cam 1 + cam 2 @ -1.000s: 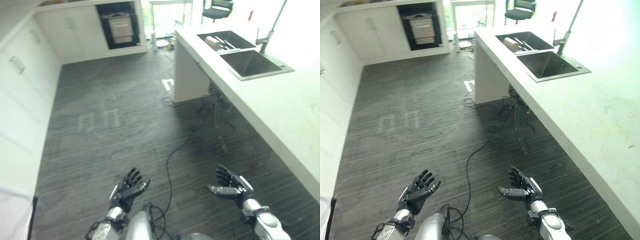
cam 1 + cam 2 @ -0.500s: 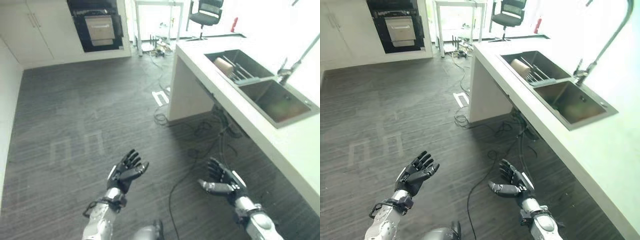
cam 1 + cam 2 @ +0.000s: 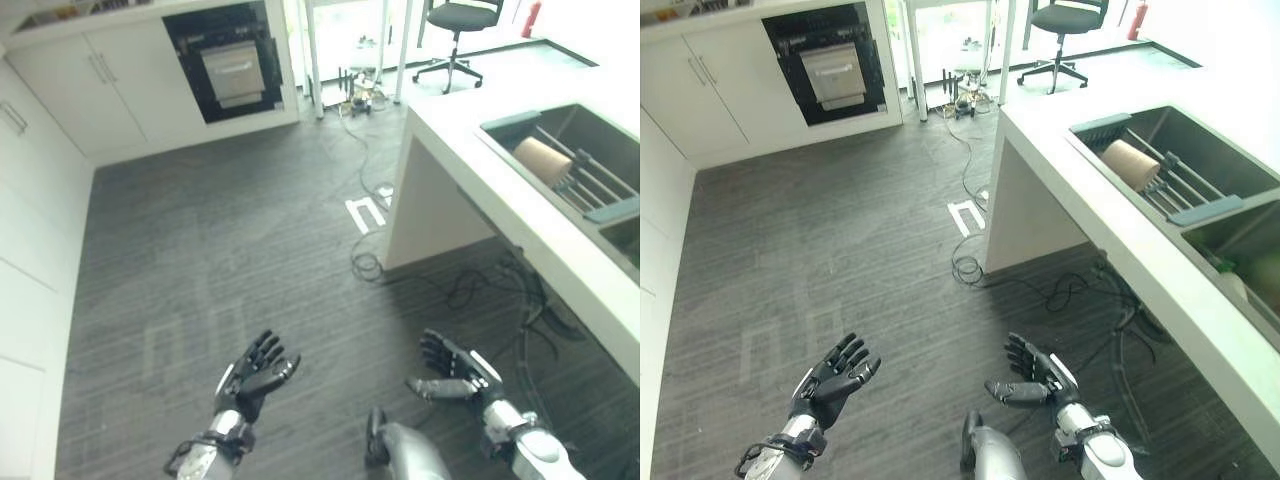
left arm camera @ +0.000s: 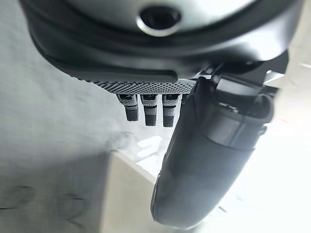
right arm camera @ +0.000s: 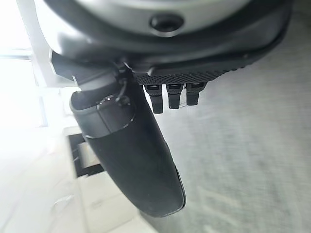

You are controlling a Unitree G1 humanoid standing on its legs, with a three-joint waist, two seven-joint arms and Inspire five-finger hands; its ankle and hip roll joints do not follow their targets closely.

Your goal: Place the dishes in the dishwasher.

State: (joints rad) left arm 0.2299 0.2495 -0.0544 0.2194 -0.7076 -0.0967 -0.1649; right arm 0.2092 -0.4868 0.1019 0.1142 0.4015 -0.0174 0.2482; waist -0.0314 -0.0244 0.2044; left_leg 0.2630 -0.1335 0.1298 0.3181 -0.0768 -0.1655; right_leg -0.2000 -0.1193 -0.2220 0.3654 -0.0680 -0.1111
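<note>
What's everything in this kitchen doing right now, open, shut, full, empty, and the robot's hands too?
Left hand: open, holding nothing.
Right hand: open, holding nothing.
Dishwasher: shut.
Sink: a rack laid across it, a brown round dish lying on the rack.
Cabinet doors: shut.
Office chair: nobody in it.

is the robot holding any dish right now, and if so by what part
Nothing is held. The left hand and the right hand are both open with fingers spread above the dark wood-grain floor, away from the tan round dish in the sink rack.
</note>
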